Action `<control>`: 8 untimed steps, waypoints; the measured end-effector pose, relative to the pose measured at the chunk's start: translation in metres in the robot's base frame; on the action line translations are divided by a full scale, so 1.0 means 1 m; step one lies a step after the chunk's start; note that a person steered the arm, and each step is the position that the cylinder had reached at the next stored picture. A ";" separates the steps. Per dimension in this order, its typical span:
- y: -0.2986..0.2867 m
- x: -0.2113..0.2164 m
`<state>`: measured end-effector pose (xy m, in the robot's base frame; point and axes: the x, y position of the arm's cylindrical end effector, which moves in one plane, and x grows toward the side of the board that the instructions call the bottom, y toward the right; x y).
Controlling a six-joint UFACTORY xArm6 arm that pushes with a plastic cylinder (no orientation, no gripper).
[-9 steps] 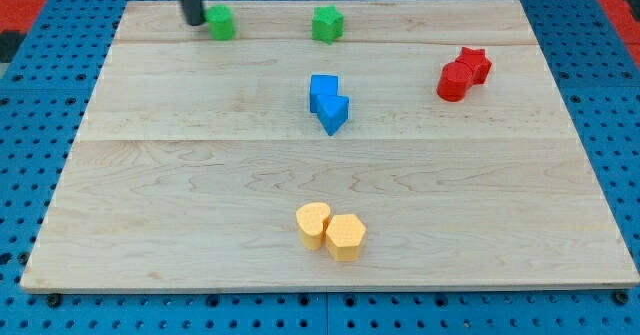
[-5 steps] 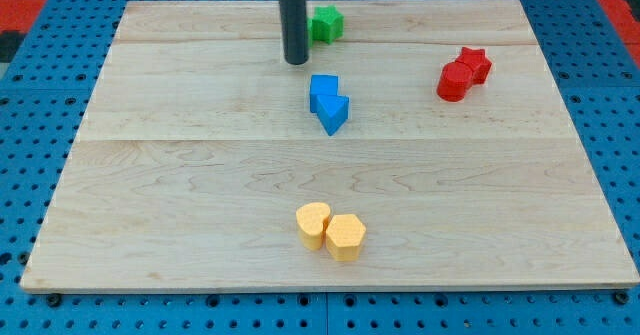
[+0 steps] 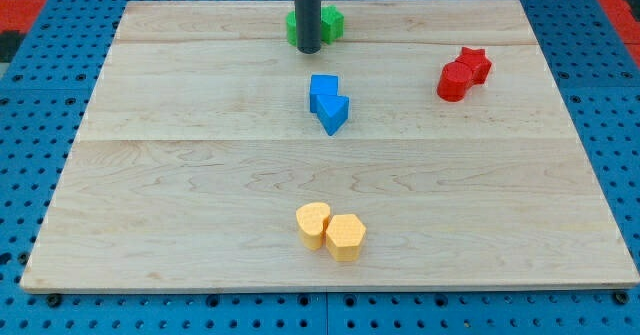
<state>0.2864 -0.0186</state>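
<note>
- Rod (image 3: 307, 10) comes down from the top edge, dark and upright, a little left of the board's middle.
- My tip (image 3: 308, 51) sits on the far part of the board (image 3: 150, 175), right at the seam between the farthest plank and the next.
- No jaws or fingers on this arm, so there is no open or closed state to report; the rod holds nothing.
- Two green blocks lie directly behind the rod, side by side. Left green block (image 3: 293, 27) shows only as a sliver past the rod's left edge; right green block (image 3: 329, 23) shows more, on the rod's right. Their shapes cannot be made out, the rod covers them.
- Tip is just in front of the green pair. Whether it touches them cannot be told.
- Blue pair lies near the tip, on its near side and slightly right: far blue block (image 3: 322, 89) and near blue block (image 3: 335, 113), touching each other, both angular. Apart from the tip.
- Red pair at far right, well apart from the tip: red star (image 3: 474, 63) with red cylinder (image 3: 453, 81) touching it on its left-near side.
- Yellow pair at the near middle, well apart from everything else: a rounded yellow block (image 3: 313, 224) on the left, touching yellow hexagon (image 3: 345, 236) on the right.
- Board rests on a blue pegboard table (image 3: 40, 95); red strip shows at both far corners.
</note>
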 end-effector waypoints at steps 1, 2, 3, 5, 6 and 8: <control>-0.003 0.000; -0.003 -0.002; -0.004 -0.001; -0.004 -0.004; -0.004 -0.004; -0.004 -0.005</control>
<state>0.2818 -0.0225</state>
